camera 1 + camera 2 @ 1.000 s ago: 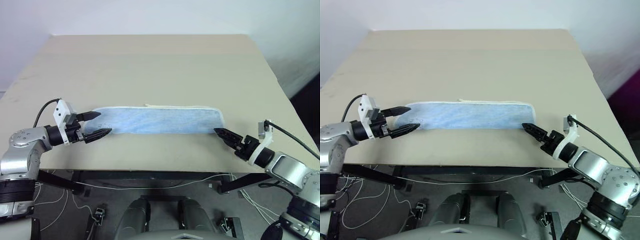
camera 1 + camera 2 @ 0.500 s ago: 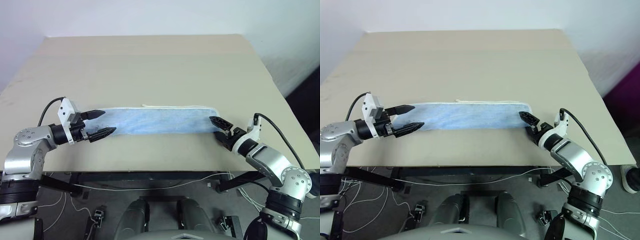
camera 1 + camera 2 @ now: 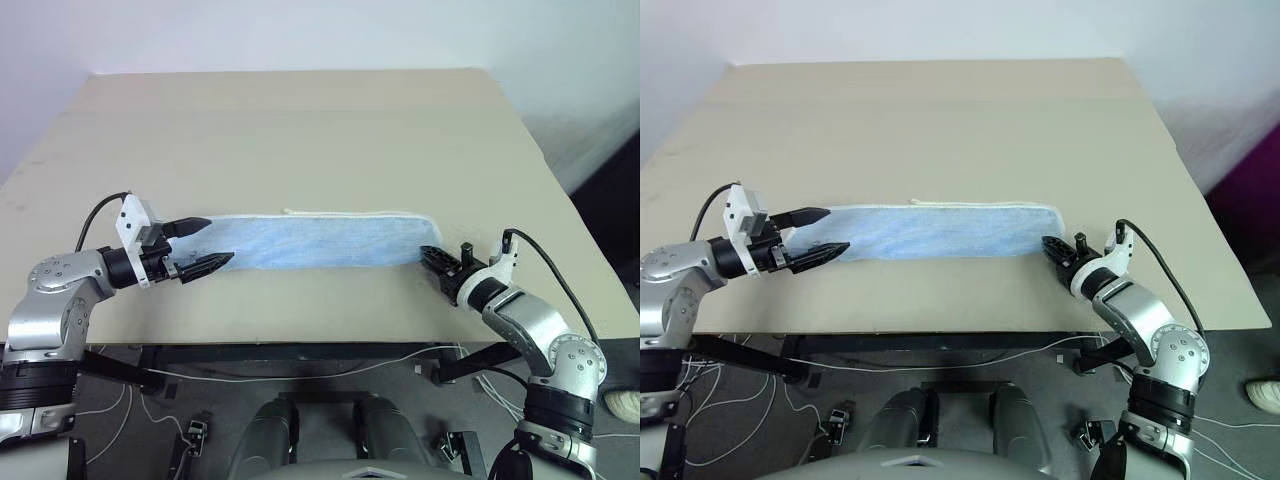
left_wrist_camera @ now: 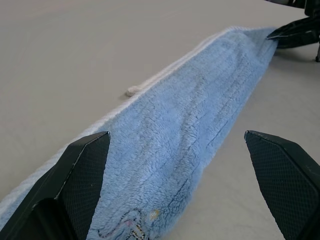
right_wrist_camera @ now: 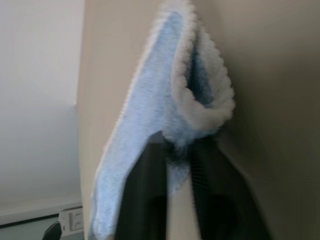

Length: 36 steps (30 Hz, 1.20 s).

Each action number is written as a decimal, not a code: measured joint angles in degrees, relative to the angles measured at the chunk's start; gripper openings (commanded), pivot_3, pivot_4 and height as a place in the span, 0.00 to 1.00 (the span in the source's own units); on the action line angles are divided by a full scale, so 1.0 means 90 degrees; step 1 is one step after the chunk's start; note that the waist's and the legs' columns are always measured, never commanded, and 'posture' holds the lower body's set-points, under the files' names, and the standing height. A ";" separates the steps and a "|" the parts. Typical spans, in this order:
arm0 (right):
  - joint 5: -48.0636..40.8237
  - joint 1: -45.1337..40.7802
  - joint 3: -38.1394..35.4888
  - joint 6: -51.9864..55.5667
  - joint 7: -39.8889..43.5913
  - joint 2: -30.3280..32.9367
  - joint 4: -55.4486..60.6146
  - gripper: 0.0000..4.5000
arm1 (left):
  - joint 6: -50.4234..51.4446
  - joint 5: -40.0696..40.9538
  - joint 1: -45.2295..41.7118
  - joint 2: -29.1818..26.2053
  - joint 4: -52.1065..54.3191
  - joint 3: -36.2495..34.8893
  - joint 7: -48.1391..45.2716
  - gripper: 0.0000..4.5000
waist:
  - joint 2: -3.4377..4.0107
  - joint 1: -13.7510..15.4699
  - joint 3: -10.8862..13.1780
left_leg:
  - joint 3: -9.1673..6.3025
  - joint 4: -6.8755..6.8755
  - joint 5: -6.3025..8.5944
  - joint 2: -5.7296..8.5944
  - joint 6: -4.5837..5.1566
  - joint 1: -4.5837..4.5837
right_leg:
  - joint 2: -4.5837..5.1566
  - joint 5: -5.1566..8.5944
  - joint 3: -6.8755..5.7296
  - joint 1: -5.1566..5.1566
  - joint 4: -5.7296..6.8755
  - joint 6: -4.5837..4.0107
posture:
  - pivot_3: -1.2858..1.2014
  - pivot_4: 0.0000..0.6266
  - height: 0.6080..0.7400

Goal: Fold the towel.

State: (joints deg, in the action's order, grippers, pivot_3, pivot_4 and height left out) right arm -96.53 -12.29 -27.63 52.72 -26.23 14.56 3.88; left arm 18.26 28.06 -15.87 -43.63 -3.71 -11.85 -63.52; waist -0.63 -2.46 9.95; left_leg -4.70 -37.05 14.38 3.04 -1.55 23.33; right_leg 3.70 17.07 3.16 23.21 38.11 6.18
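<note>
The setting was a robot test lab: a bare beige table (image 3: 300, 130) stood against a plain white wall (image 3: 300, 30), with loose cables (image 3: 300, 370) trailing over the grey floor (image 3: 330, 385) beneath.

My two arms are silver metal with rounded joint housings. Each ends in a white wrist block and a gripper of two pointed black fingers (finely textured pads): left gripper (image 3: 196, 247), right gripper (image 3: 433, 257). A black cable loops from each wrist block.
</note>
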 measured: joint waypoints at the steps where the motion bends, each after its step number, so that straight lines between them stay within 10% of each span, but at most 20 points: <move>1: -0.0007 -0.0002 0.0030 -0.0081 -0.0016 0.0002 0.0022 0.01 | 0.0000 0.0000 -0.0001 0.0001 0.0001 0.0000 0.0001 1.00 | 0.0000 0.0000 0.0000 | 0.0000 0.0000 0.0000 0.0000 0.0000 0.0000 | 0.0000 0.0000 0.0000 0.0000 0.0000 0.0000 | 0.52 0.24 1.00; 18: 0.0441 0.0241 -0.0333 -0.0240 0.0837 0.2231 -0.0303 0.01 | -0.0063 -0.0010 -0.0023 0.0127 -0.0010 0.0027 0.0011 1.00 | 0.0007 0.0038 0.0004 | 0.0004 0.0000 0.0001 0.0001 0.0003 0.0005 | 0.0000 0.0000 0.0000 0.0001 -0.0005 0.0000 | 0.52 0.24 1.00; 28: 0.3582 -0.0870 0.2607 0.0125 0.4169 0.3701 0.1485 0.01 | -0.0147 -0.0050 -0.0203 0.0188 -0.0076 0.0209 0.0002 1.00 | 0.0009 0.0043 0.0008 | 0.0002 -0.0004 0.0001 -0.0002 0.0003 0.0009 | 0.0001 0.0001 -0.0005 0.0003 -0.0015 0.0000 | 0.52 0.24 1.00; 36: 0.5792 -0.1844 0.4722 -0.0290 0.5680 0.2925 0.1203 0.01 | -0.0163 -0.0072 -0.0229 0.0387 -0.0082 0.0240 0.0069 1.00 | 0.0004 0.0066 0.0009 | -0.0001 -0.0002 0.0002 0.0000 0.0002 0.0014 | 0.0005 0.0000 -0.0005 0.0011 -0.0015 0.0001 | 0.52 0.24 1.00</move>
State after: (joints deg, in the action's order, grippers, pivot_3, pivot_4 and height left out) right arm -44.40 -28.88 14.87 50.11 24.89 40.88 14.70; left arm 16.79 27.41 -17.93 -40.15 -4.45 -9.69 -62.90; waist -0.59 -1.87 10.03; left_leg -4.71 -37.07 14.40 3.03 -1.52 23.45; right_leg 3.75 17.07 3.11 23.31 37.97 6.19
